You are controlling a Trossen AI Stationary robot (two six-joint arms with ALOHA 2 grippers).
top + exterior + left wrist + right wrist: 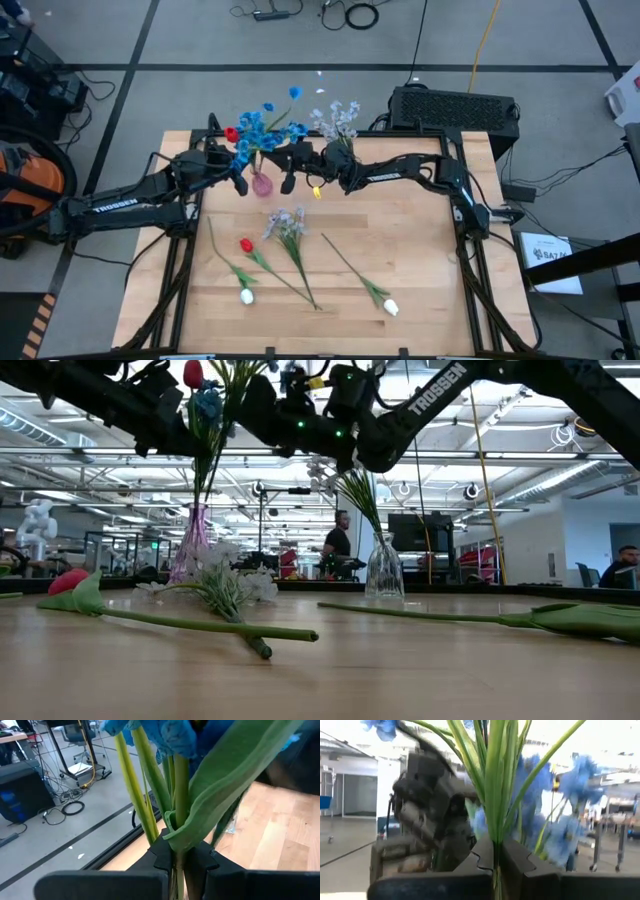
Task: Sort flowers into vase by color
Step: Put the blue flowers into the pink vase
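Two arms meet over vases at the far edge of a wooden bench [420, 280].

Open hall with grey floor, cables and ceiling lights surrounds the pale, grained bench. A black case [455, 108] sits off its far right corner. Left end effector [181, 857] is clamped on green stems of the blue flowers [262, 128] in the pink glass vase [261, 184]; right end effector [496, 854] is pinched shut on thin green stems beside it. Lavender sprays [338, 120] stand in the clear ribbed vase [384, 568]. Mid-bench lie another spray [288, 224], a red tulip [247, 245] and two white tulips [389, 307].
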